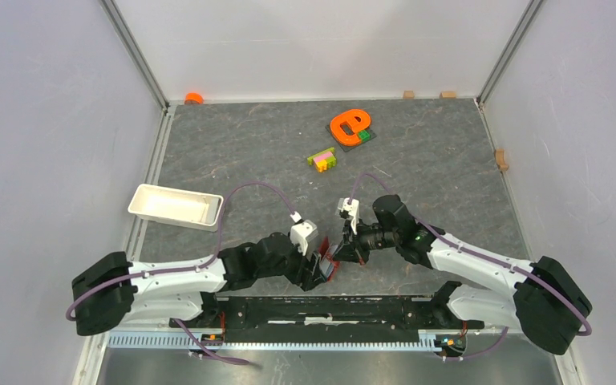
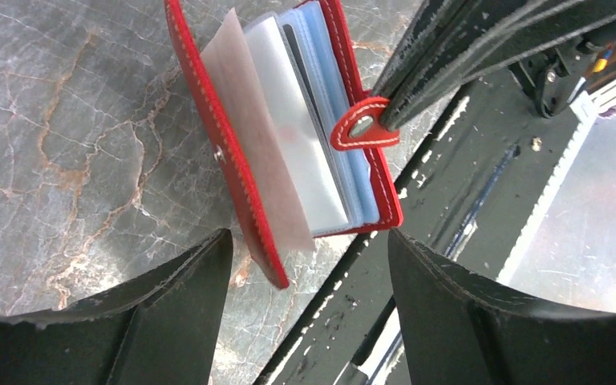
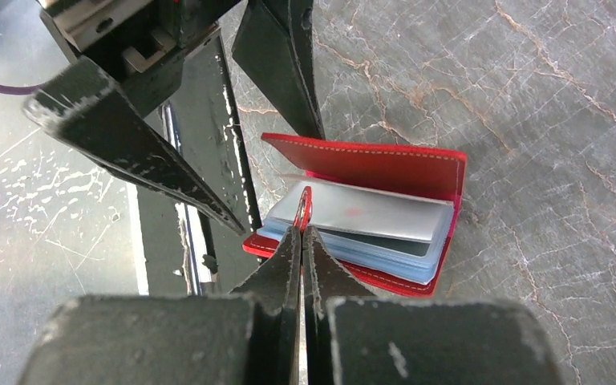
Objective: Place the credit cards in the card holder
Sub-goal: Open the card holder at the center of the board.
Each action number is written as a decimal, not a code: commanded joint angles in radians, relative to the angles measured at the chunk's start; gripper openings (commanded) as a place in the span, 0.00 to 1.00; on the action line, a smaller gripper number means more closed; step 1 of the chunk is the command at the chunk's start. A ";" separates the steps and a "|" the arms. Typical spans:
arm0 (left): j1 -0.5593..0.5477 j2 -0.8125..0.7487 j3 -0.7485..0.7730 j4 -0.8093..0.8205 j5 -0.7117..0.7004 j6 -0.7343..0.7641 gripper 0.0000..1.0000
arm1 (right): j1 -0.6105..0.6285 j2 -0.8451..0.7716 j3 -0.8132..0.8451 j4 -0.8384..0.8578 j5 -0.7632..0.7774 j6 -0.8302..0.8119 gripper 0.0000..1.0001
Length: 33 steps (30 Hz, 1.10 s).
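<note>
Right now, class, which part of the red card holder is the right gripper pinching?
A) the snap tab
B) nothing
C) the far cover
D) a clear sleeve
A: in both wrist views the right gripper is shut on the snap tab of the open card holder.

This looks like a robot test lab. A left arm (image 1: pixel 176 277) and a right arm (image 1: pixel 465 261) are bolted to a gray table (image 1: pixel 273 152) (it looks like stone), boxed in by plain white walls (image 1: pixel 48 120) and metal posts (image 1: pixel 135 52).
</note>
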 commanded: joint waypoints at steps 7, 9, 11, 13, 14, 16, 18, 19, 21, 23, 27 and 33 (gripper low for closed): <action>-0.049 0.066 0.083 -0.032 -0.175 0.039 0.67 | -0.006 -0.038 0.001 0.020 0.012 0.009 0.00; -0.051 0.063 0.085 -0.039 -0.195 0.033 0.63 | -0.008 -0.041 -0.003 0.018 0.022 0.007 0.00; -0.052 0.053 0.082 -0.039 -0.201 0.031 0.60 | -0.011 -0.045 -0.008 0.012 0.030 0.003 0.00; -0.052 0.042 0.077 -0.039 -0.207 0.029 0.59 | -0.015 -0.047 -0.013 0.010 0.031 0.001 0.00; -0.053 0.040 0.074 -0.039 -0.211 0.028 0.57 | -0.016 -0.047 -0.015 0.010 0.031 0.001 0.00; -0.052 0.039 0.071 -0.039 -0.213 0.027 0.56 | -0.018 -0.046 -0.019 0.010 0.032 0.001 0.00; -0.052 0.038 0.070 -0.039 -0.217 0.024 0.53 | -0.021 -0.049 -0.023 0.008 0.036 0.002 0.00; -0.052 0.036 0.067 -0.039 -0.223 0.021 0.52 | -0.022 -0.050 -0.025 0.007 0.038 0.003 0.00; -0.052 0.032 0.064 -0.038 -0.237 0.017 0.51 | -0.023 -0.053 -0.029 0.005 0.040 0.005 0.00; -0.051 0.028 0.062 -0.037 -0.253 0.016 0.49 | -0.023 -0.056 -0.035 0.005 0.041 0.007 0.00; -0.052 0.020 0.059 -0.037 -0.290 0.010 0.43 | -0.024 -0.064 -0.050 0.005 0.051 0.014 0.00; -0.052 0.014 0.051 -0.031 -0.334 -0.015 0.34 | -0.025 -0.074 -0.076 -0.011 0.125 0.030 0.00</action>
